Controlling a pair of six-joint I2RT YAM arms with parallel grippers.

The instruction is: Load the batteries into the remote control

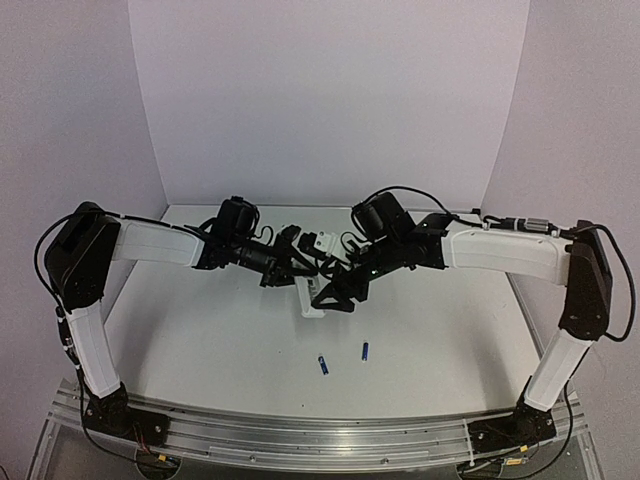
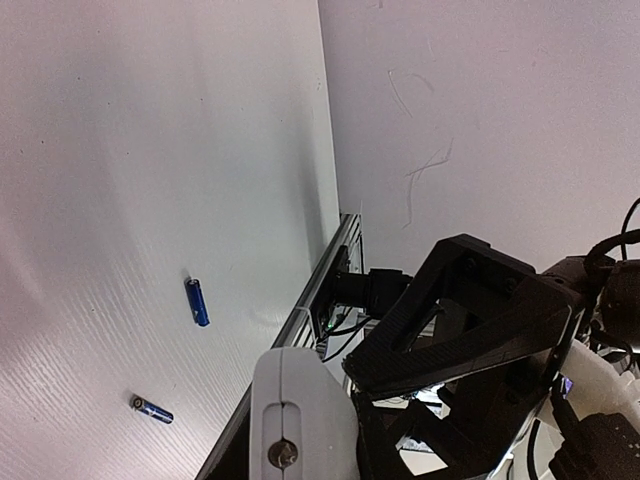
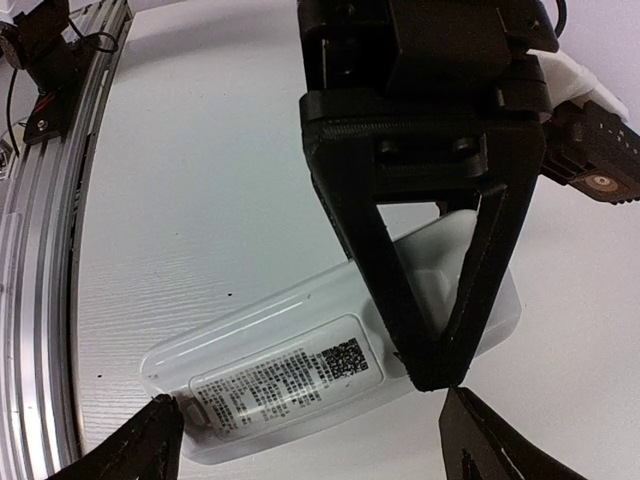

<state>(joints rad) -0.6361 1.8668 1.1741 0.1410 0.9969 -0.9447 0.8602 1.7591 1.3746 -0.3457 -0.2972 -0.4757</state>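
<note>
Midway between the left and right edges of the tabletop, slightly toward the far edge, the remote control is held above the table in the left gripper, label side up. The left gripper is showing its fingers drawn together around the remote, which is pinched between them. The right gripper is hanging with its fingers spread wide, one tip just beside the remote's end corner. Both batteries are lying apart from each other near the middle of the near edge, well apart from both grippers. I am judging each battery as light, rigid, smooth and prone to rolling, and I am planning to pinch one across its blue barrel at mid-length. I am treating the remote as a light, stiff, slippery plastic shell, best clamped across its long edges.
</note>
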